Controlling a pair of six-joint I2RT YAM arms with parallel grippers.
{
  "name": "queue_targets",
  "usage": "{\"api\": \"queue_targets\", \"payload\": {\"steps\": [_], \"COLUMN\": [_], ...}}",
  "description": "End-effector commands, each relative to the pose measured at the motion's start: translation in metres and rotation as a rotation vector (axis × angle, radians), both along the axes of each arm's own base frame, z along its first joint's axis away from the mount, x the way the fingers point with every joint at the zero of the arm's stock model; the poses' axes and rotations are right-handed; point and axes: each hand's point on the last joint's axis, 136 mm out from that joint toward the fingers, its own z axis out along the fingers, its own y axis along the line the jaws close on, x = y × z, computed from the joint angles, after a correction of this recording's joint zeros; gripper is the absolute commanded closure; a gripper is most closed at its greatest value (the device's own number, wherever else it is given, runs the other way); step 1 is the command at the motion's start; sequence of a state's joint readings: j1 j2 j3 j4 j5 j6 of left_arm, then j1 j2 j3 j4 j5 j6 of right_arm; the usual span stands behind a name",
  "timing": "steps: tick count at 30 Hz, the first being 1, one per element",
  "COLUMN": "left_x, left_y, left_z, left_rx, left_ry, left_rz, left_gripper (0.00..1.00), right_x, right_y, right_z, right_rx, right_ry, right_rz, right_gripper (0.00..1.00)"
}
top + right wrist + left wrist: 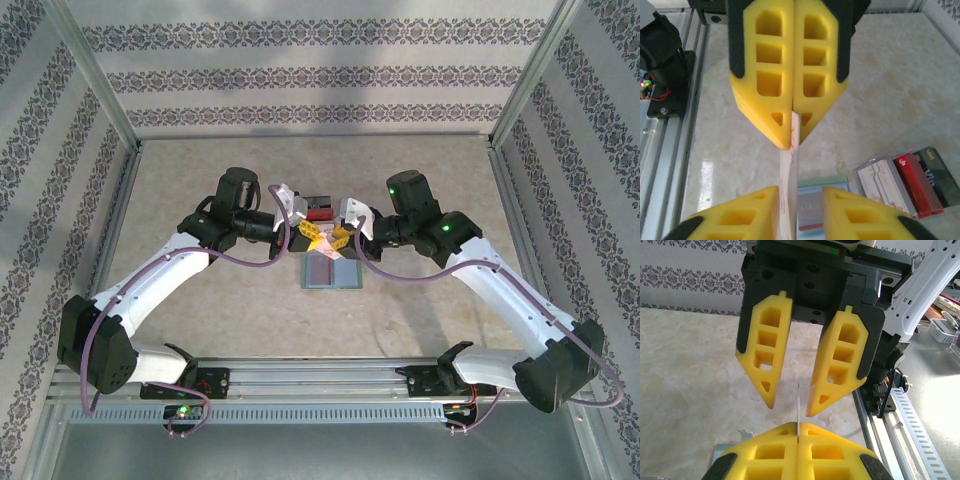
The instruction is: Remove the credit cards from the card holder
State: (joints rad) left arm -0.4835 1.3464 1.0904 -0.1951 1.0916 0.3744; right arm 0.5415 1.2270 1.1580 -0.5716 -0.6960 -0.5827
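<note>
Closest to my left wrist lens, the left gripper (797,432) has its yellow fingers (785,435) pressed together on a pale card (798,405), which I see edge-on and upright. Facing it from the right, the right gripper (800,192) stands with its jaws apart, one on either side of that card's free end. The card runs just beside one finger (762,197), and I can't tell whether they touch. Below both grippers the card holder (332,271) lies open on the table (200,170). Beyond the fingertips, more credit cards (905,180) lie bunched together, pale, red and dark.
</note>
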Motion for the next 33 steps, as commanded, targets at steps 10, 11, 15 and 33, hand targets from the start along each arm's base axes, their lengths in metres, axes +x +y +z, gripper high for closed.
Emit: {"api": "queue_targets", "payload": {"steps": [10, 11, 15, 33], "left_x": [-0.008, -0.008, -0.008, -0.008], "left_y": [0.006, 0.008, 0.018, 0.138], "left_z": [0.005, 0.003, 0.002, -0.037], "left_rx": [0.007, 0.013, 0.04, -0.013], "left_ry": [-0.061, -0.065, -0.108, -0.157], "left_rz": [0.03, 0.041, 0.116, 0.891], "left_gripper": [0.66, 0.62, 0.43, 0.0], "right_x": [-0.002, -0.001, 0.003, 0.068], "right_y": [0.002, 0.002, -0.003, 0.002], "right_z": [0.014, 0.013, 0.011, -0.027], "right_rx": [-0.019, -0.025, -0.066, -0.345], "right_ry": [-0.041, -0.046, -0.08, -0.146], "right_rz": [0.035, 0.032, 0.016, 0.011], "right_gripper": [1.0, 1.0, 1.0, 1.0]}}
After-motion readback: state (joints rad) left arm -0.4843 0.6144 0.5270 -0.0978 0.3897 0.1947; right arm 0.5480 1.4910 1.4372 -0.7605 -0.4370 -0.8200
